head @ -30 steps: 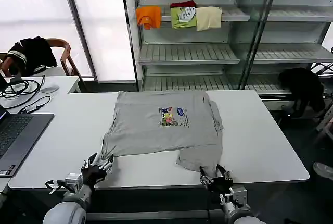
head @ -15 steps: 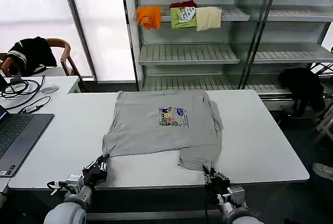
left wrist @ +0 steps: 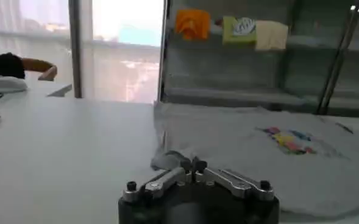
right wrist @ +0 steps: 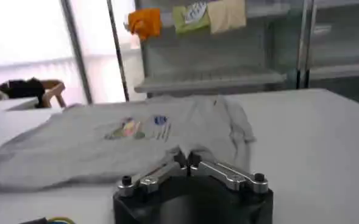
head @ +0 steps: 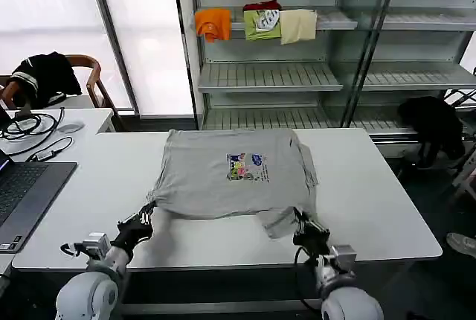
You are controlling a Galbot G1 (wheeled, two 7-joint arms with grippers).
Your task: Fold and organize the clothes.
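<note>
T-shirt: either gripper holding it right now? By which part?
Both. Left gripper pinches the T-shirt at its near left hem corner; right gripper pinches the near sleeve.

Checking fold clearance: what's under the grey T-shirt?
Under the grey T-shirt the white table shows all around. The left end effector pinches a hem corner, the right one the near sleeve. Anything beneath the cloth is covered.

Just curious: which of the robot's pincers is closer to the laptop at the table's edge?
The left pincer: it grips the grey T-shirt at its near left corner, the laptop's side. The right pincer grips the near sleeve, farther away.
</note>
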